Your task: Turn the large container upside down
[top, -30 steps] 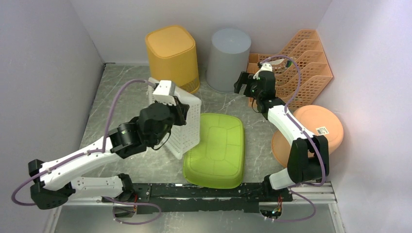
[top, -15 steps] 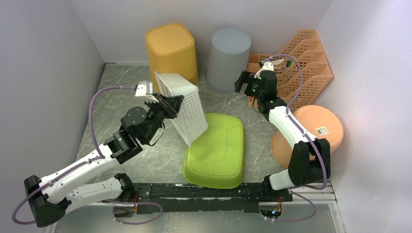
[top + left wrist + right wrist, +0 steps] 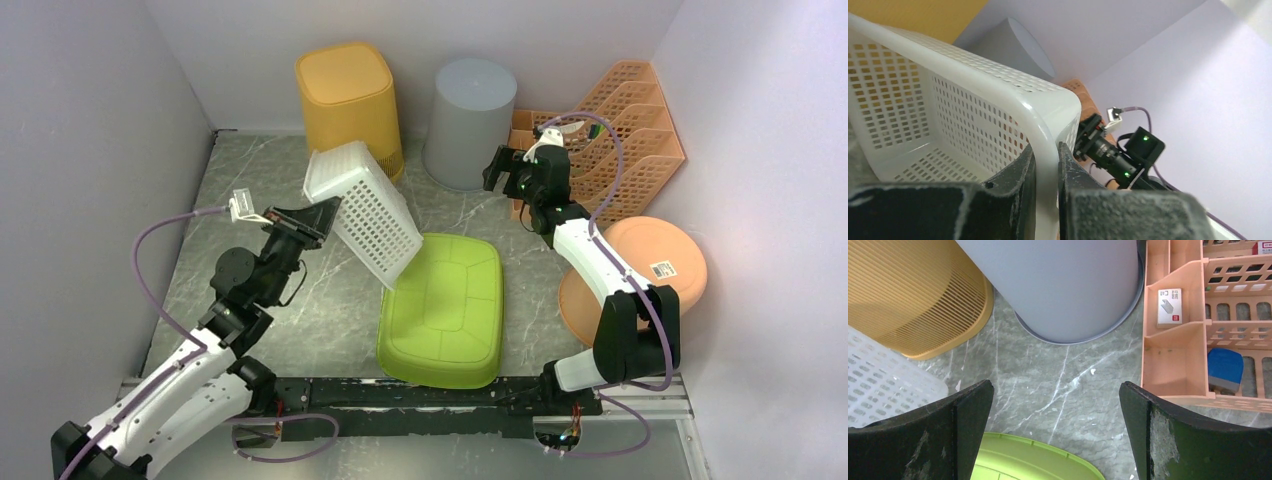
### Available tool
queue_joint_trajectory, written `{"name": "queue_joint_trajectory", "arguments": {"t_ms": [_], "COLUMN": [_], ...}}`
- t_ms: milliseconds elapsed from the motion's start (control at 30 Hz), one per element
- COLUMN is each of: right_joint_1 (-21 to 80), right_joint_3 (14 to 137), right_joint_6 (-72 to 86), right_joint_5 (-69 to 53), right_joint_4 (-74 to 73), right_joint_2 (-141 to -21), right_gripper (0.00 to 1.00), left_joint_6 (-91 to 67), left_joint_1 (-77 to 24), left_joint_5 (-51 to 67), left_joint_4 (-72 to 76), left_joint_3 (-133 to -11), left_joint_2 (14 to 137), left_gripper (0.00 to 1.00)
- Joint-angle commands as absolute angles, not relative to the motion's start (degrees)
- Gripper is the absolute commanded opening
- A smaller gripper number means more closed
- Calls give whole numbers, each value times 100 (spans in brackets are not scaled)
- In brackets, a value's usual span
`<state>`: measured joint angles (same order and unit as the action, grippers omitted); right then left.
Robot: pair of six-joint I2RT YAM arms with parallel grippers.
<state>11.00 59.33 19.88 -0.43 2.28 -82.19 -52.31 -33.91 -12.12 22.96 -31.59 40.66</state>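
Note:
My left gripper (image 3: 312,218) is shut on the rim of a white perforated basket (image 3: 365,215) and holds it lifted and tilted over the table, its lower corner near the green tub (image 3: 445,305). In the left wrist view the rim (image 3: 1045,145) runs between my fingers (image 3: 1020,175), and the basket's open inside (image 3: 923,110) faces the camera. My right gripper (image 3: 497,170) is open and empty above the floor between the grey bin and the green tub; its jaws stand wide apart in the right wrist view (image 3: 1055,405).
A yellow bin (image 3: 352,100) and a grey bin (image 3: 470,105) stand inverted at the back. An orange desk organizer (image 3: 610,120) is at the back right and an orange bowl (image 3: 645,270) at the right. The green tub lies bottom up in the middle.
My left arm has pulled back to the left and carried the white basket along at the same height, turning it on the way. The right arm has not moved.

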Motion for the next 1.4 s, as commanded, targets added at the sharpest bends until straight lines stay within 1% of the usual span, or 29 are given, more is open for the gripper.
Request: {"name": "queue_joint_trajectory", "arguments": {"t_ms": [0,233,367,500,600,633,667,700,800,900,933,967,1033,1167,1300,1367], "right_joint_1": [1121,1146,1181,1194,1195,1194,1195,1193,1195,1193,1195,1195,1191,1195,1196,1227], "right_joint_3": [5873,5880,5872,5846,5819,5818,5812,5810,5794,5778,5769,5772,5768,5774,5767,5777], "right_joint_6": [1994,2074,2079,2069,2065,2057,2061,2065,2082,2091,2090,2092,2091,2101,2083,2042], "right_joint_5": [-16,-104,-127,-124,-123,-123,-121,-122,-147,-181,-184,-191,-185,-191,-199,-189], "right_joint_4": [324,399,431,439,457,450,453,463,487,500,501,505,518,512,474,371], "right_joint_2": [-8083,-8108,-8123,-8130,-8128,-8126,-8122,-8121,-8117,-8123,-8129,-8115,-8112,-8113,-8102,-8107], "right_gripper": [100,100,100,100,100,100,100,100,100,100,100,100,100,100,100,100], "left_joint_6": [-6163,-6883,-7281,-7516,-7728,-7803,-7865,-7922,-8066,-8138,-8157,-8161,-8188,-8149,-8043,-7990], "left_joint_1": [-3393,-3393,-3393,-3392,-3392,-3388,-3392,-3393,-3386,-3393,-3393,-3388,-3390,-3393,-3393,-3390], "left_joint_5": [-1075,-2364,-3079,-3502,-3508,-3470,-3433,-3374,-3357,-3412,-3438,-3463,-3505,-3555,-3509,-3488], "left_joint_4": [1695,-462,-1674,-2363,-2695,-2787,-2874,-2953,-3228,-3436,-3518,-3576,-3714,-3799,-3920,-4061], "left_joint_3": [-2808,-2429,-2218,-2140,-2181,-2200,-2213,-2240,-2299,-2296,-2290,-2286,-2272,-2266,-2386,-2506], "left_joint_2": [3634,2590,2244,2434,2803,2937,3055,3177,3391,3360,3325,3284,3205,3138,3240,3283], "left_gripper": [7,7,7,7,7,9,13,21,36,50,59,63,69,76,89,93]}}
